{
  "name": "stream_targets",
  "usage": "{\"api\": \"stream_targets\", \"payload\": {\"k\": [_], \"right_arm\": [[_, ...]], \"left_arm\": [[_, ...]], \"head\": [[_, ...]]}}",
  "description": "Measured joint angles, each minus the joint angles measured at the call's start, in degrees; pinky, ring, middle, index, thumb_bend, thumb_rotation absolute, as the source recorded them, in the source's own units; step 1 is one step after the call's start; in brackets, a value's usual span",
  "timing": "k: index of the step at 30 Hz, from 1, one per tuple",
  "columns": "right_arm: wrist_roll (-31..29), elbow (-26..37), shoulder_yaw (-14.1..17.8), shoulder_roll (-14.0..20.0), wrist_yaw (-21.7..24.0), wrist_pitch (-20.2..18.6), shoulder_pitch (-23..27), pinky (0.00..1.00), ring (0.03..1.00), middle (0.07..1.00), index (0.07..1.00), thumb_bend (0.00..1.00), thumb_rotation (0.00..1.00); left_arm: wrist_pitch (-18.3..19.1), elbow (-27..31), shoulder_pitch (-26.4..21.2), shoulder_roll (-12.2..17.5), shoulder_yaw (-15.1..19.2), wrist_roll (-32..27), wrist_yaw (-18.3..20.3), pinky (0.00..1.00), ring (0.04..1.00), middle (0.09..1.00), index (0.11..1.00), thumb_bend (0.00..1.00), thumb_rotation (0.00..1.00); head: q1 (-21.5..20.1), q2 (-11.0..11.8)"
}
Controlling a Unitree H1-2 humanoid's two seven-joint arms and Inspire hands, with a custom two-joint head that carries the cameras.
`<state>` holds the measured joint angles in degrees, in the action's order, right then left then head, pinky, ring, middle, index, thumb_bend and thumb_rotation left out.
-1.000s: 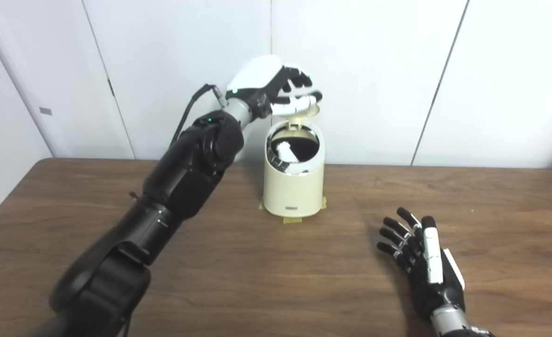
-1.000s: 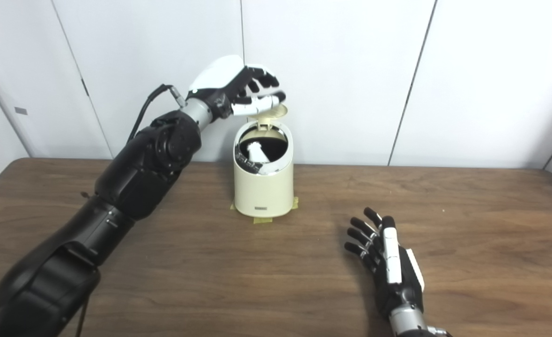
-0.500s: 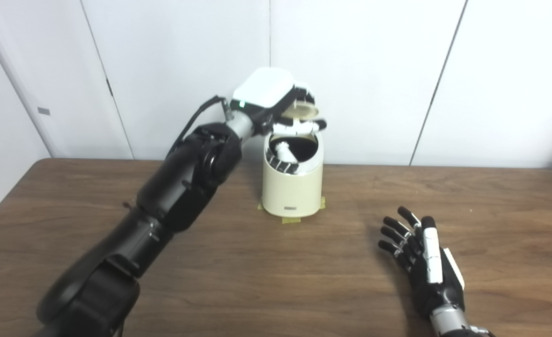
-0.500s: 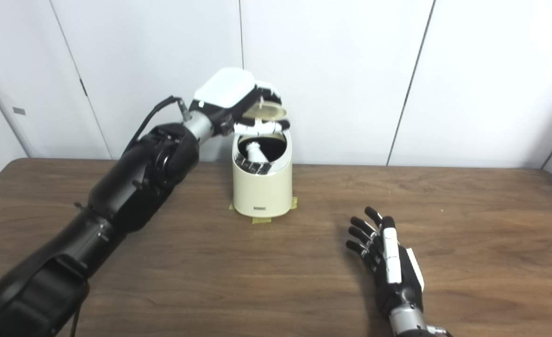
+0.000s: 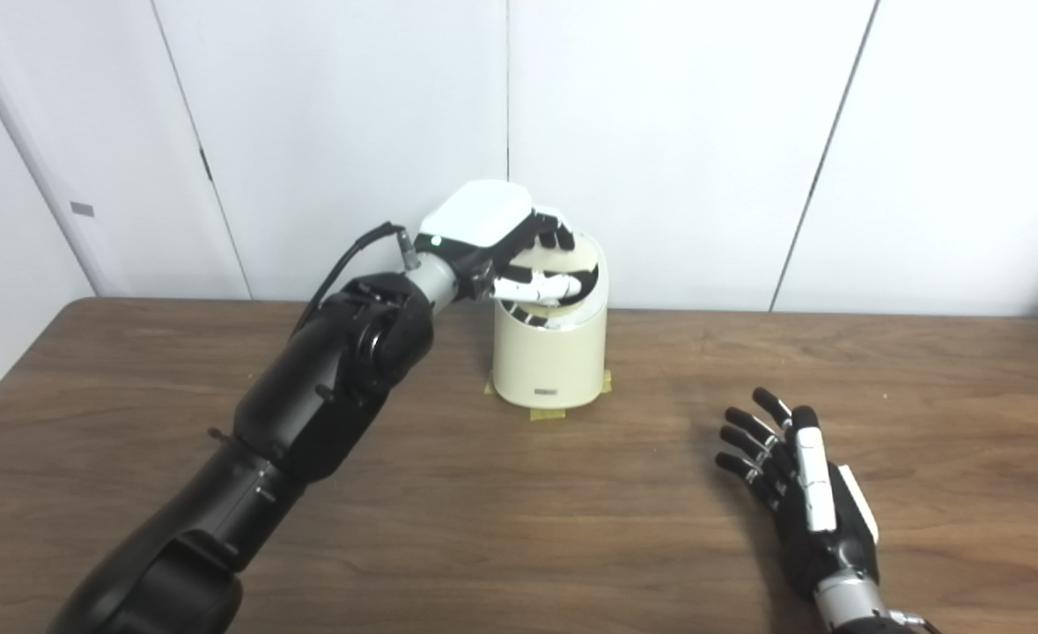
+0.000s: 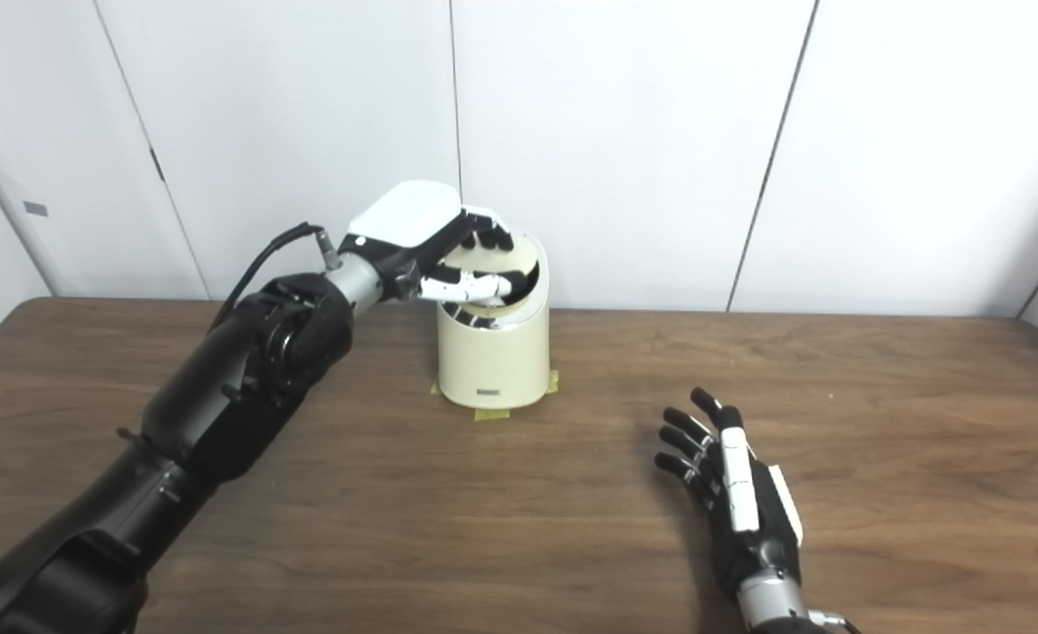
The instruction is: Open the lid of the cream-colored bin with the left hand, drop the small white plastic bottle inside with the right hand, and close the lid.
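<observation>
- Lid of the cream-colored bin: nearly down on the slanted top; a dark crescent of the opening shows along its front edge, so I judge it not fully seated.
- My left hand lies over the lid, fingers curled on its upper face, thumb stretched across the front of the opening beneath it. I cannot tell whether I pinch the lid or merely press it.
- My right hand is held above the table, well apart from the bin, fingers spread, holding nothing.
- Small white plastic bottle: not visible in either view. I judge it to be inside the bin, hidden by the lid and my left hand.
- Handling, lid: thin, stiff plastic, light, apparently hinged at the rear. It should need only gentle downward pressure on the flat top. Best contact is the middle of the upper face, not the edge.
- Risk: my thumb sits in the gap; it must clear before the lid can seat.
- Handling, bin: smooth, rigid shell, probably light and easily tipped. Tape tabs at its base appear to fix it to the table, which should resist my push.
- Surface: dark wood-grain table, flat, with no other loose things in view.
- Room: white panelled wall close behind the bin; little clearance rearward for my left hand. Open space in front and to the right.
</observation>
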<state>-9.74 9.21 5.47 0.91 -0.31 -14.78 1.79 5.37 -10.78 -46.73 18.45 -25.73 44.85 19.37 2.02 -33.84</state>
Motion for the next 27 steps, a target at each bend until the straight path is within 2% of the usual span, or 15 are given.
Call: {"api": "stream_targets", "payload": {"k": [7,13,16,20,24,27], "right_arm": [[-0.97,0.0,0.27,0.13,0.24,-0.07,-0.01,0.75,0.817,0.802,0.908,0.5,0.91],[-0.85,0.0,0.31,0.03,-0.05,-0.09,-0.02,0.72,0.79,0.779,0.893,0.51,0.93],[-1.12,0.0,0.81,-0.42,-0.37,-0.17,0.02,0.73,0.793,0.776,0.887,0.51,0.95],[-2.08,0.18,1.32,-1.11,-0.81,-0.7,0.12,0.74,0.798,0.77,0.889,0.54,1.0],[-2.35,0.77,1.62,-1.76,-1.46,-1.69,0.2,0.73,0.794,0.764,0.882,0.55,1.0],[-2.33,1.17,1.62,-1.81,-1.59,-2.44,0.18,0.74,0.793,0.761,0.88,0.56,1.0]], "left_arm": [[-1.67,2.09,3.14,0.33,0.4,0.95,-1.56,0.68,0.742,0.751,0.745,0.55,0.81],[-3.39,3.61,4.05,1.29,-0.26,3.39,-1.48,0.7,0.746,0.752,0.742,0.54,0.83],[-5.04,3.97,4.27,1.98,-1.42,5.95,-1.69,0.73,0.764,0.768,0.756,0.52,0.87],[-7.81,4.28,4.18,3.69,-3.17,9.47,-1.6,0.79,0.795,0.784,0.773,0.5,0.87],[-9.47,4.63,3.85,4.6,-4.51,12.4,-1.36,0.84,0.809,0.794,0.78,0.51,0.84],[-10.62,4.63,3.3,4.86,-5.33,14.27,-0.92,0.88,0.824,0.807,0.787,0.52,0.86]], "head": [[-0.26,-0.53],[-0.44,-0.97],[-0.53,-1.23],[-0.88,-1.76],[-0.97,-1.93],[-1.14,-2.2]]}}
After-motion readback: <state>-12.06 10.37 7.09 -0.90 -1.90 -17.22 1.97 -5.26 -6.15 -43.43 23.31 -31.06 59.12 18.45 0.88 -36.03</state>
